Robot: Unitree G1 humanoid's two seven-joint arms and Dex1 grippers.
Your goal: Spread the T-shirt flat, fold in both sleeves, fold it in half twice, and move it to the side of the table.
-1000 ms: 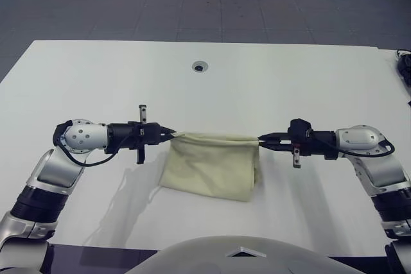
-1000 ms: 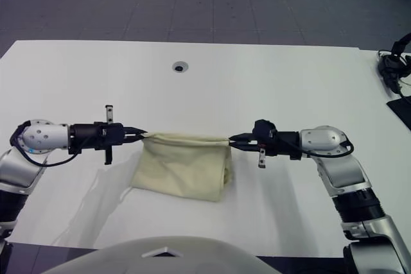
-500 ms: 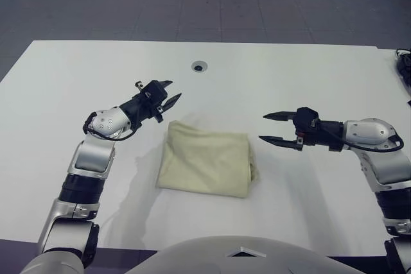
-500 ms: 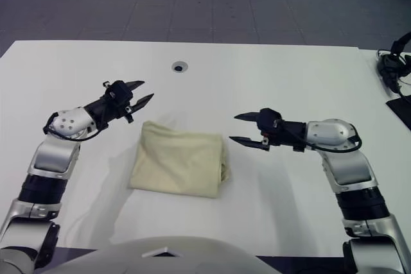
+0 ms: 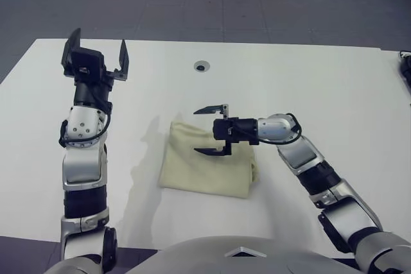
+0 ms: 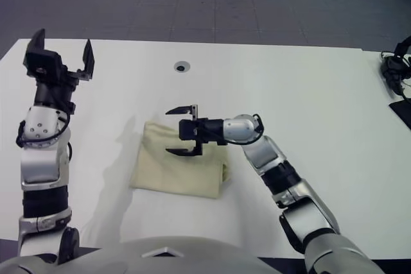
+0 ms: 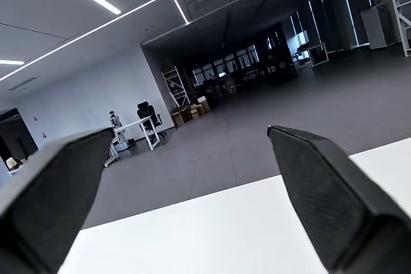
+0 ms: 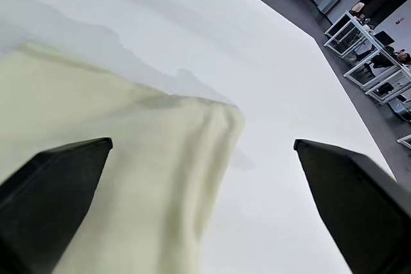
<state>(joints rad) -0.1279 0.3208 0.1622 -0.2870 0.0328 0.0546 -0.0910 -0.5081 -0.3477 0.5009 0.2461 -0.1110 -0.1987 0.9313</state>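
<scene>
The T-shirt (image 5: pixel 205 170) is a pale yellow cloth lying as a folded rectangle on the white table (image 5: pixel 321 81), near its front middle. My right gripper (image 5: pixel 196 131) hovers open over the shirt's far edge, fingers pointing left, with nothing between them. In the right wrist view the T-shirt (image 8: pixel 128 178) and its corner lie below the open right gripper (image 8: pixel 203 142). My left gripper (image 5: pixel 101 36) is raised high at the table's left side, forearm upright, open and holding nothing. In the left wrist view the left gripper (image 7: pixel 191 131) points across the table (image 7: pixel 225 235) towards the room.
A round cable hole (image 5: pixel 201 65) sits in the table at the far middle. Black cables (image 6: pixel 392 68) lie at the table's right edge. Bare table surface surrounds the shirt on the left, the right and the far side.
One second ago both grippers were shut on the shirt's far corners; they let go and opened. Since then the left arm has swung upright and the right gripper has moved left over the shirt.
</scene>
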